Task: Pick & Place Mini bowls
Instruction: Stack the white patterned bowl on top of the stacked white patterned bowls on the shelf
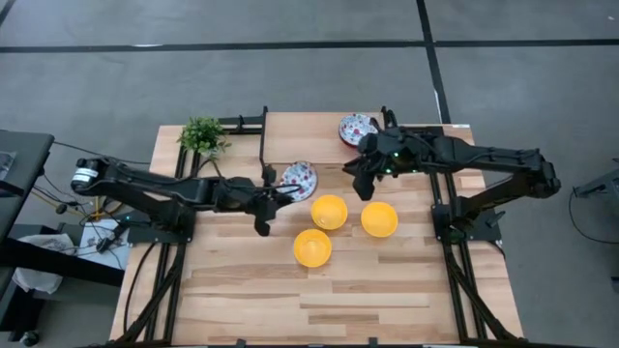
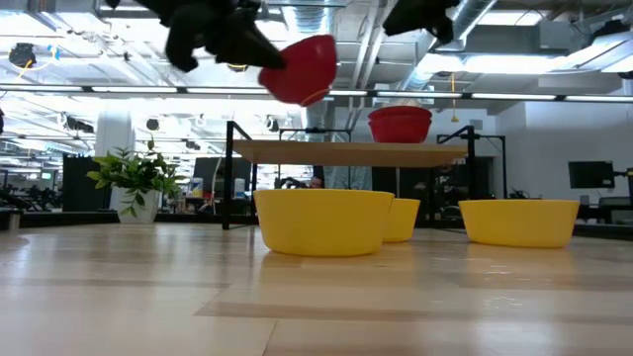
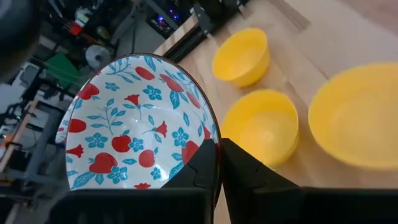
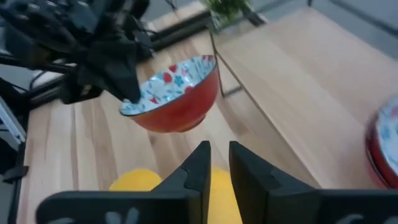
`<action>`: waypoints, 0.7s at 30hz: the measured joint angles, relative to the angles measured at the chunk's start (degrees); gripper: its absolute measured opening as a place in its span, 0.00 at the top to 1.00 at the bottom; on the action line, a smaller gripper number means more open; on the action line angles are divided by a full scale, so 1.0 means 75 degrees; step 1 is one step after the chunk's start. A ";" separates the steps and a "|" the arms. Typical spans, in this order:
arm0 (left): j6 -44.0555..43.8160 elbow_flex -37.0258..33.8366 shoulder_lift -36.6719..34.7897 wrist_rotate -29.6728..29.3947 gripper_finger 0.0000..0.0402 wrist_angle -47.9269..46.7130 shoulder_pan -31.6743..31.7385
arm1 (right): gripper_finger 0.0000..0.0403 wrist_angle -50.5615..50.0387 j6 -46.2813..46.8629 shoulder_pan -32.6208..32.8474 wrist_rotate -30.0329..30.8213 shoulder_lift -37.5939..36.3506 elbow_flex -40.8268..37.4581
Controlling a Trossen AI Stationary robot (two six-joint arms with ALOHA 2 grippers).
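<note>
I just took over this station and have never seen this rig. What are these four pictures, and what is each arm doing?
Two dark robot arms work at a wooden table. One picture looks straight down, one looks level across the tabletop, and two come from cameras on the wrists. The left gripper is shut on the rim of a floral bowl, held tilted above the table. The right gripper hangs empty above the yellow bowls, fingers slightly apart. Three yellow bowls sit on the table, a second floral bowl lies near the back edge, and a small plant stands at the back left.
</note>
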 joint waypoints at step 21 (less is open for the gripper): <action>-0.0263 0.2276 0.3009 -0.1117 0.97 -0.0039 -0.0990 | 0.84 -0.2683 0.0716 0.0015 -0.0245 0.0332 0.1029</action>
